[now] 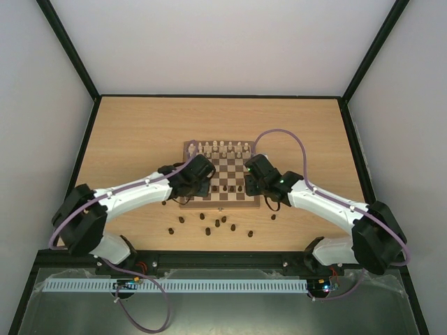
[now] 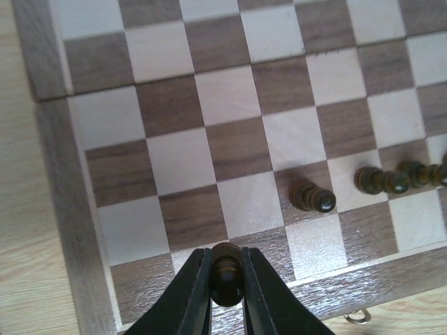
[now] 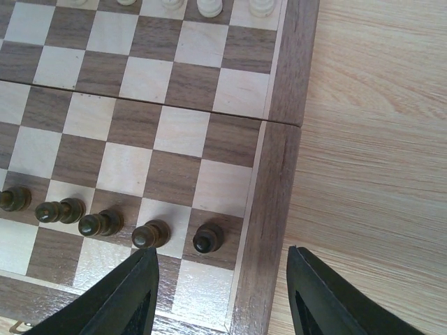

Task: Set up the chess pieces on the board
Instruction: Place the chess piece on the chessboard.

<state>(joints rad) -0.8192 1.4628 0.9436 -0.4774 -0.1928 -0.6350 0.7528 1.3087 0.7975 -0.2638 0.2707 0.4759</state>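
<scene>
Left wrist view: grips one of the chess pieces (image 2: 227, 283) tight between left gripper (image 2: 227, 258) jaws, at the board (image 2: 174, 105) near row. Holds right gripper (image 3: 222, 265) jaws apart, empty, above its near right corner.

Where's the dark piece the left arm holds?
Left wrist view, bottom centre: dark piece pinched between the left fingers, over the board near row.
</scene>
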